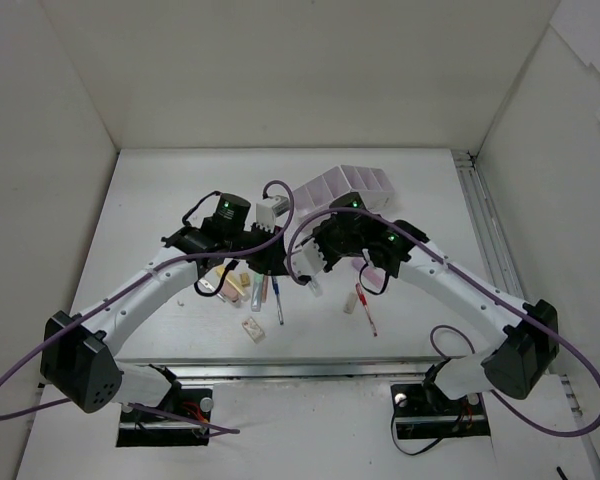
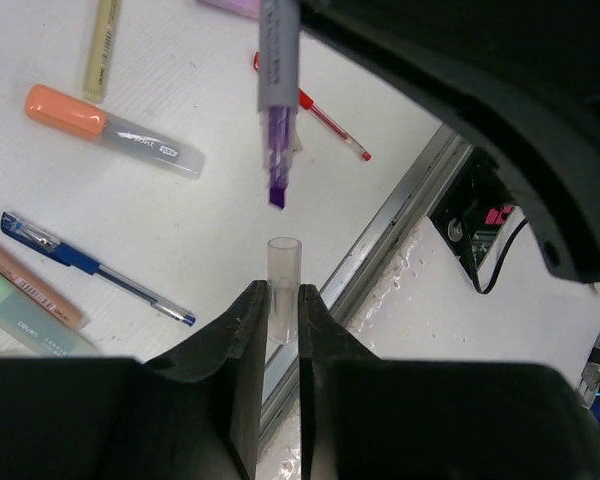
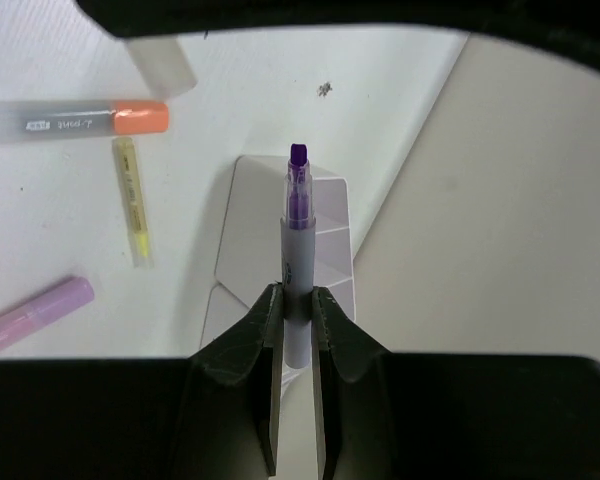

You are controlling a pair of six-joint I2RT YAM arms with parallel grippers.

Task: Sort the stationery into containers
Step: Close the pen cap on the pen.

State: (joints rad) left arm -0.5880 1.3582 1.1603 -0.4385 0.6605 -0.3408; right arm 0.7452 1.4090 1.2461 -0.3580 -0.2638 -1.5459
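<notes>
Stationery pens and markers (image 1: 252,290) lie loose near the middle of the white table (image 1: 150,200). The left gripper (image 2: 283,305) pinches a clear plastic cap (image 2: 282,258). The right gripper (image 3: 297,300) grasps an uncapped purple-tipped highlighter (image 3: 298,240). A white-and-lilac stepped organizer (image 1: 348,186) stands at the far side.

One white and lilac desk organizer (image 1: 345,185) stands by the far edge of the table (image 1: 150,200). One uncapped purple highlighter (image 2: 277,100) and one clear cap (image 2: 282,290) are held above it. Lying toward the near edge: one blue pen (image 2: 95,270), one red pen (image 2: 325,120), one orange-capped marker (image 2: 110,130), one thin yellow pen (image 2: 100,45), one lilac marker (image 3: 35,315), one pale green highlighter (image 2: 5,305) and one pale eraser (image 1: 253,328); others in the cluster overlap too closely to count
</notes>
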